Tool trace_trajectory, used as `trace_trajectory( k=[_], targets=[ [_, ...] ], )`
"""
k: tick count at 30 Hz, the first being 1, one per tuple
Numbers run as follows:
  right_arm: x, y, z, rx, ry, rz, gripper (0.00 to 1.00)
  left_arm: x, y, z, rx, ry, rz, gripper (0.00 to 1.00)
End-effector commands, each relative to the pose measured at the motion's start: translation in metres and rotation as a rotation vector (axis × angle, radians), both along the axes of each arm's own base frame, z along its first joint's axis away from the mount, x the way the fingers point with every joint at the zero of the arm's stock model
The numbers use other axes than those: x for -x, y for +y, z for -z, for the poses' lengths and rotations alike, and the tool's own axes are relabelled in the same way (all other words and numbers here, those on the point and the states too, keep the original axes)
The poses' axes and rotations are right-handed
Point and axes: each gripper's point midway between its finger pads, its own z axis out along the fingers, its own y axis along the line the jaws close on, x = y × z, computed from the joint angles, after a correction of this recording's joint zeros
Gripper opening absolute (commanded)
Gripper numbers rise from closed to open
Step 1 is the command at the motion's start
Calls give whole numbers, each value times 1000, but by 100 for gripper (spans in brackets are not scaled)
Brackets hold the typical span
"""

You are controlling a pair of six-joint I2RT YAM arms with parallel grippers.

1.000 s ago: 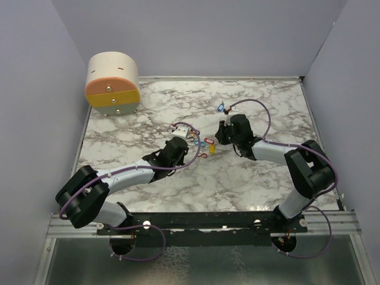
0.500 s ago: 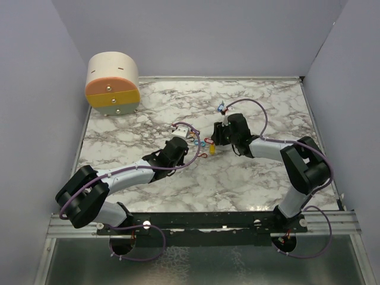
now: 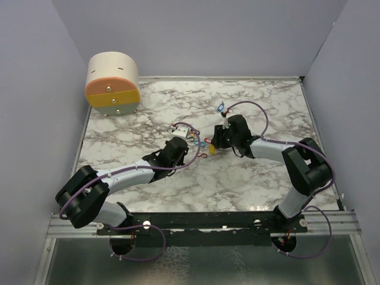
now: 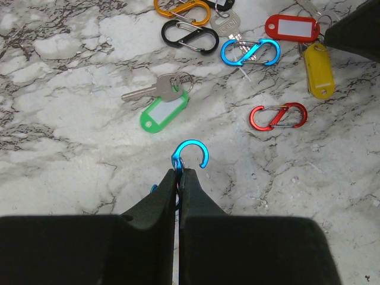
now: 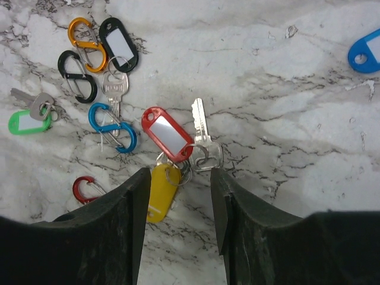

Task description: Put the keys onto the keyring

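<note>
Now the right gripper (image 5: 179, 178) has spread its jaws, straddling the red-tagged key (image 5: 167, 132) and yellow-tagged key (image 5: 159, 199) at centre, likely readying a pick. To its left, the left gripper (image 4: 179, 173) pinches a blue keyring clip (image 4: 193, 142).

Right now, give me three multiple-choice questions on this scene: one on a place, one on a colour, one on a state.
1. The blue tag is: A in a gripper; B on another tag; C alone on the table.
2. The clip in the left gripper is: A red; B blue; C orange.
3. The right gripper is: A open; B shut on a tag; C shut on a key.
Answers: C, it lies by itself, away from the rest; B, a blue hook sticks out of the shut jaws; A, its jaws stand apart, gripping nothing.
</note>
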Motion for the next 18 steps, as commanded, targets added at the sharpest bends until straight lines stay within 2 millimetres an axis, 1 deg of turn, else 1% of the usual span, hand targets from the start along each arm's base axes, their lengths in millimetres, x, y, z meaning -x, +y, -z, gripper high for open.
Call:
trace_trajectory(
  k=[1,6,8,10,18],
  targets=[
    [20,1,-10,-81,55,14,46,-1,-2,-7,38,-14,0,0],
    [36,7,-12,-147,94,-6,46,0,-2,-8,39,-14,2,0],
    [43,10,-11,-181,105,-22,46,0,-3,-8,41,-15,3,0],
    [49,12,-6,-201,119,-28,46,0,-3,-9,44,-16,3,0],
    [45,16,0,-217,130,-24,46,1,-1,-12,48,-20,2,0]
  ],
)
